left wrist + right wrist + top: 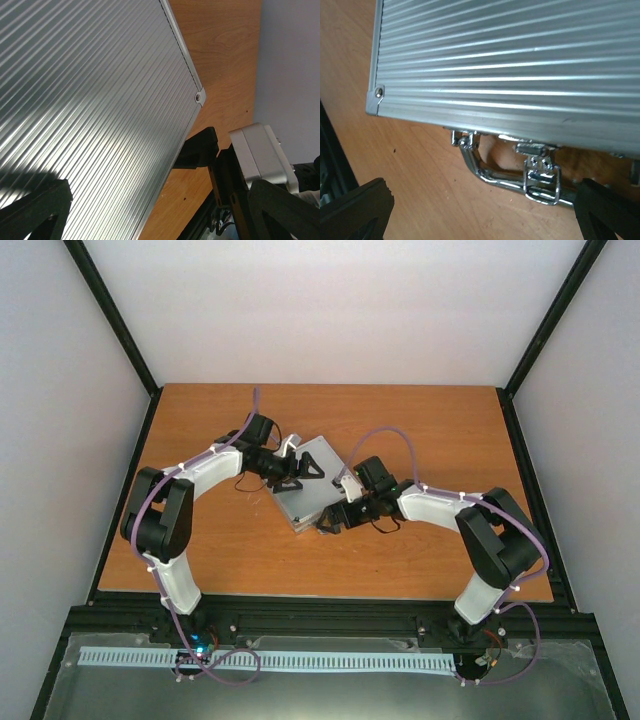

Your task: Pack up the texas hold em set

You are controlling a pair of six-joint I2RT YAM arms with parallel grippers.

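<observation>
No readable text, label, brand, number or sign anywhere, ribbed lid of the aluminium case (313, 492) plain silver, chrome handle (487, 175) under the case's edge unmarked

Aluminium case (318, 490): lid showing ribbed silver metal in satin finish, ridges catching soft streaks of light; edge trim looking smoother. Corner rivet (379, 91) glinting, polished metal. Latch (540, 175) and curved bar (477, 167) beside it shining mirror-bright, chrome-like. Desk (430, 430) showing orange-brown wood grain, smooth, low sheen. Left end effector (155, 200) and right end effector (480, 207): fingers (355, 207) looking matt black plastic, slightly grainy. Arm links (212, 466) showing smooth white plastic.
</observation>
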